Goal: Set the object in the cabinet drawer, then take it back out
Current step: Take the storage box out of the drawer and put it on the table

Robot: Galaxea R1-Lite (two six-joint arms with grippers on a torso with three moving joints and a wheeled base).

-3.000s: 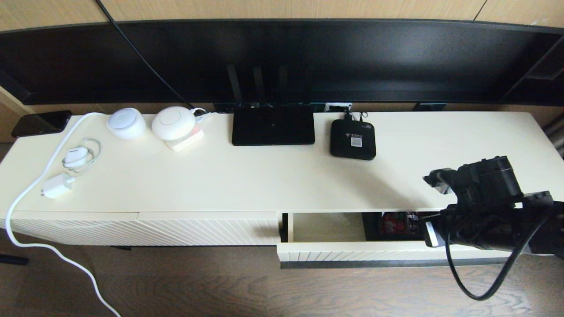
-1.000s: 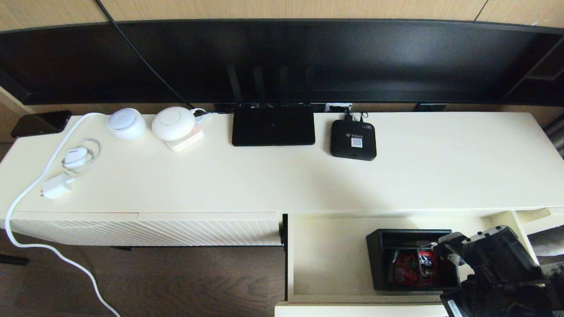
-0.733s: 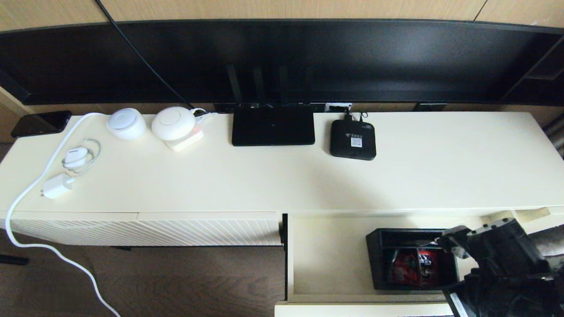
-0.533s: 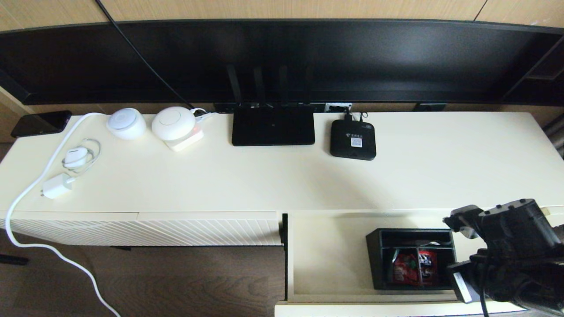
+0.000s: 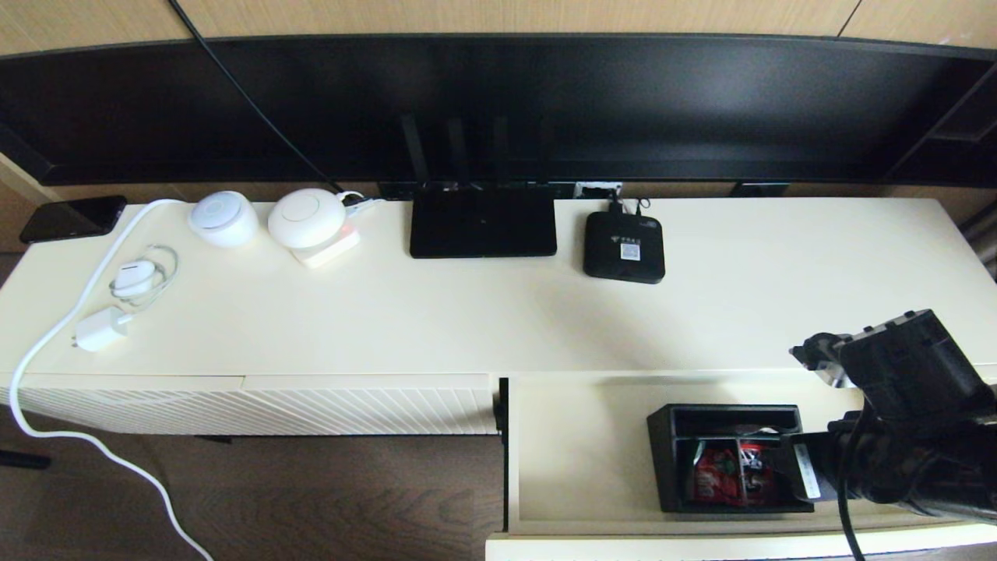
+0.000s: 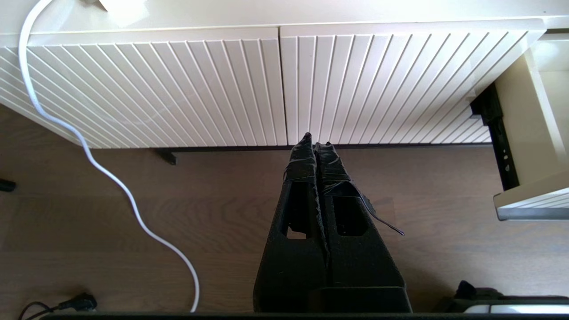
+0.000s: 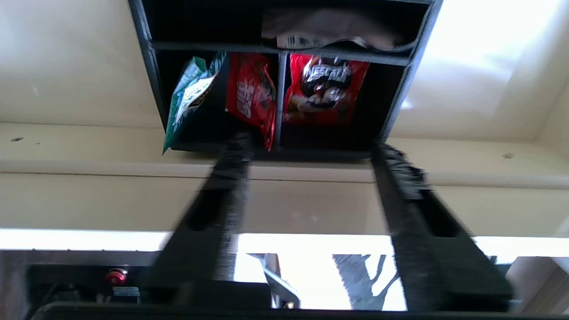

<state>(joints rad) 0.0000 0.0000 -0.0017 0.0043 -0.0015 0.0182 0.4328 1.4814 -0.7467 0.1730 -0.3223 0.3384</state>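
The black organizer box (image 5: 728,458) sits inside the pulled-out cabinet drawer (image 5: 580,460), toward its right end, while the right gripper (image 7: 311,155) hangs over the box's near edge with fingers spread, and the left gripper (image 6: 316,141), pressed together, hangs parked before the ribbed cabinet front (image 6: 178,89).

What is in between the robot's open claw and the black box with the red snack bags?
Nothing. In the right wrist view the right gripper hangs open just before the black box in the drawer, with only bare cream drawer wood behind the gap.
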